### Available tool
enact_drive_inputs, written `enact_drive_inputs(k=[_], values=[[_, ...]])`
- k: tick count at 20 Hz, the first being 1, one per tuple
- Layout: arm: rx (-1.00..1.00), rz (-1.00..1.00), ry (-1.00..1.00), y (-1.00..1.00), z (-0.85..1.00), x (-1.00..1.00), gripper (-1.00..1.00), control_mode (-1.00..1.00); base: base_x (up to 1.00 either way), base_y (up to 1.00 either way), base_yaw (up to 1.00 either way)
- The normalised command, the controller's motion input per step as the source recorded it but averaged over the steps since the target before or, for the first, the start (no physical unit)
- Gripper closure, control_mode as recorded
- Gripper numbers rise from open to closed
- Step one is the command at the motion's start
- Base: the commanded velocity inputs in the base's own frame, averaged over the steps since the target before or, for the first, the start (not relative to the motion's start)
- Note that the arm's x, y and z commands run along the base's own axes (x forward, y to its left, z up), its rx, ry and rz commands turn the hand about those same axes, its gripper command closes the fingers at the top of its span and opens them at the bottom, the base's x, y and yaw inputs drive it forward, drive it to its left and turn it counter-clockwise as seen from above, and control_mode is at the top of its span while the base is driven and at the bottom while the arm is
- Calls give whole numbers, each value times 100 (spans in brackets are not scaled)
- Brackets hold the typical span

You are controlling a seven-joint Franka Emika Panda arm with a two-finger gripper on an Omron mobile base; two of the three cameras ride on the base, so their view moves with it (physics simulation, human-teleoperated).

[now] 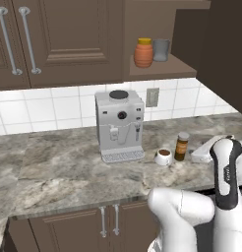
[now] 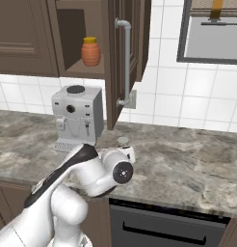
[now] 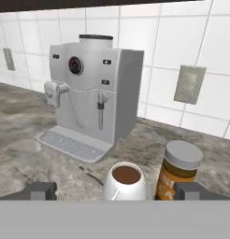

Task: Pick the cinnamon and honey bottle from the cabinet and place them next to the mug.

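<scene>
1. We see the cinnamon point(image 1: 182, 146) upright on the counter point(image 1: 54, 162), just beside the mug point(image 1: 163, 157) at its 3 o'clock.
2. The honey bottle point(image 1: 143, 53) stands in the cabinet point(image 1: 69, 39) niche, a grey cup point(image 1: 161, 49) at its 3 o'clock.
3. Our gripper point(image 3: 115, 192) has its fingers spread wide, holding nothing (mug and cinnamon show between the tips).
4. The coffee machine point(image 3: 91, 102) sits at the mug's 10 o'clock.

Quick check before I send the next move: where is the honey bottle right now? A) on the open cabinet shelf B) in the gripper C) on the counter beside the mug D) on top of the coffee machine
A: the honey bottle stands on the cabinet shelf, while just the cinnamon stands beside the mug on the counter.
</scene>
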Motion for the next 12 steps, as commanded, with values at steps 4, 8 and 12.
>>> enact_drive_inputs(k=[4,8,12], values=[[0,-37,12,100,71,-36,-100,-100,0,0,0],[-1,-33,15,89,85,-13,-100,-100,0,0,0],[0,-17,9,36,85,-22,-100,-100,0,0,0]])
